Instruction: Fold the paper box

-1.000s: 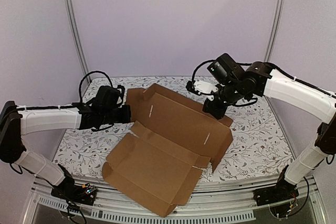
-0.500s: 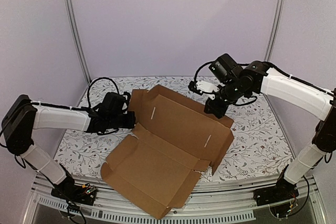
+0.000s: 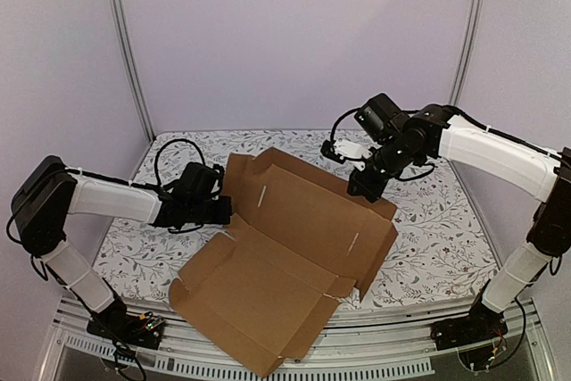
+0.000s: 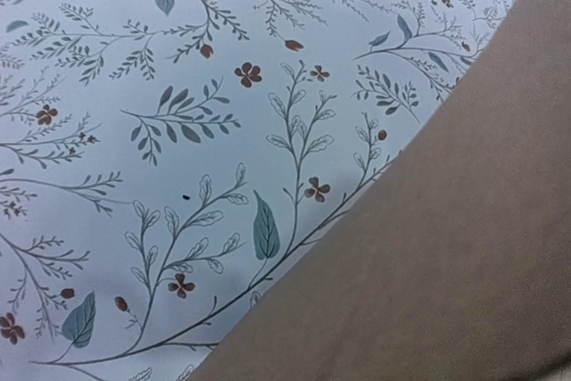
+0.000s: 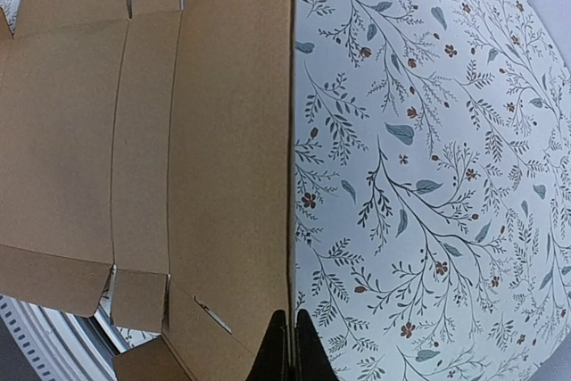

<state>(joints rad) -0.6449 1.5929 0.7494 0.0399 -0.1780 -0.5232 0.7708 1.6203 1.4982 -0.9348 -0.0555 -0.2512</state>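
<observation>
Grip unseen, the left gripper [image 3: 219,211] has neared the paper box [image 3: 294,220] at centre-left, probably for a flap; right gripper [image 5: 291,327] pinches its wall.

No legible text, label, brand, number or sign in any of the three views. Paper box [image 3: 294,220]: plain brown cardboard faces, unprinted. Desk [image 3: 428,229]: cover carries only a printed pattern of leaves and small flowers, no lettering.
</observation>
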